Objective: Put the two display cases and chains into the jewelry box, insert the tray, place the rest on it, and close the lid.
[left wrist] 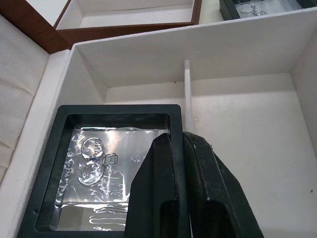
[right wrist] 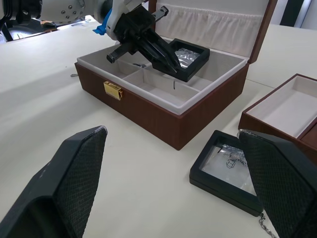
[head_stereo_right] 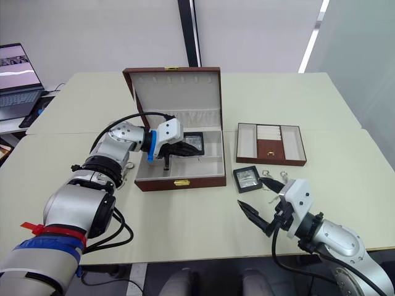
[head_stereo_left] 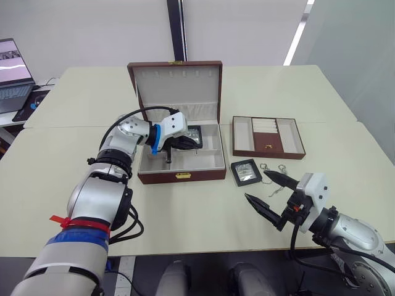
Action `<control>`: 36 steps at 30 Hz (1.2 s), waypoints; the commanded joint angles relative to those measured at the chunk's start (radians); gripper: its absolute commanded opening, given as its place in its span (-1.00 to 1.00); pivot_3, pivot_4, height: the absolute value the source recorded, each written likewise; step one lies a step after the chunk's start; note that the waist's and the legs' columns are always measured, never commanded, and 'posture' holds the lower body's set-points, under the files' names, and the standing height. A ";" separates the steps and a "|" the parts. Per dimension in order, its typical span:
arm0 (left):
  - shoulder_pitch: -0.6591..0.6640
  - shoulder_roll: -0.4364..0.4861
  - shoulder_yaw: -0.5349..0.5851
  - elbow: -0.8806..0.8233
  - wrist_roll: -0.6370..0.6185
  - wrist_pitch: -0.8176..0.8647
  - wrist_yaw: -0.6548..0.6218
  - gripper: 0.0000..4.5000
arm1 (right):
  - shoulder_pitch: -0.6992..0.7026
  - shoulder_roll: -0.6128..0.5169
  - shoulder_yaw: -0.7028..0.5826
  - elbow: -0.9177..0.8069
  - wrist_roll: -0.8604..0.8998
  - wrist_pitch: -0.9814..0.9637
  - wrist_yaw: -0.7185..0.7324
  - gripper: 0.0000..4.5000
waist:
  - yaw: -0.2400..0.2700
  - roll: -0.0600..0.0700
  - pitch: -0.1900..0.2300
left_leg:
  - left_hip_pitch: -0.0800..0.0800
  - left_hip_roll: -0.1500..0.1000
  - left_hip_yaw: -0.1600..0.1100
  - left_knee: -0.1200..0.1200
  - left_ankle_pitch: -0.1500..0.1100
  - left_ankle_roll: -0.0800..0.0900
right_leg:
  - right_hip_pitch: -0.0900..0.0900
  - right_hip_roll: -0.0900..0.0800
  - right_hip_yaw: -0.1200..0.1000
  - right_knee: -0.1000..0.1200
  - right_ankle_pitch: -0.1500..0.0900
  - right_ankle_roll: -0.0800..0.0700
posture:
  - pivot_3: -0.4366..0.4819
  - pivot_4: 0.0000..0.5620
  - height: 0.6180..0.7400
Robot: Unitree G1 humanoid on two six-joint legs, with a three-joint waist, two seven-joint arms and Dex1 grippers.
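The left fingers [left wrist: 183, 148] are pressed together on the edge of one black case [left wrist: 79, 168] inside the box [head_stereo_left: 180, 176]. The right fingers [head_stereo_left: 269, 193] are spread wide apart, with the other case [head_stereo_left: 245, 172] on the counter [head_stereo_left: 185, 216] just ahead of them.

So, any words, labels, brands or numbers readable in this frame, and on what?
None can be read.
Case on the table: faint print on the plastic inside, too blurred to read.
Case in the jewelry box: embossed marks on the wrap, not legible.
Laptop screen: too small to read.
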 commanded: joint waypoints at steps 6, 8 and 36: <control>0.006 0.000 0.034 0.011 0.000 0.018 0.008 -0.98 | -0.016 -0.001 -0.010 -0.040 0.009 -0.001 -0.006 1.00 | -0.001 0.000 0.000 | 0.000 0.000 0.000 0.000 0.000 0.000 | 0.000 0.000 0.000 0.000 0.000 0.000 | -0.05 -0.47 1.00; 0.007 0.000 0.038 0.015 0.002 0.020 0.015 -0.98 | -0.018 -0.001 -0.010 -0.039 0.009 -0.001 -0.006 1.00 | 0.000 0.000 0.000 | 0.000 0.000 0.000 0.000 0.000 0.000 | 0.000 0.000 0.000 0.000 0.000 0.000 | -0.05 -0.47 1.00; -0.021 0.004 0.102 0.022 -0.017 0.069 0.046 0.71 | -0.031 -0.001 -0.006 -0.033 0.008 0.000 -0.004 1.00 | 0.000 0.000 0.000 | 0.000 0.000 0.000 0.001 0.001 0.000 | 0.000 0.000 0.000 0.001 0.000 0.000 | -0.05 -0.47 1.00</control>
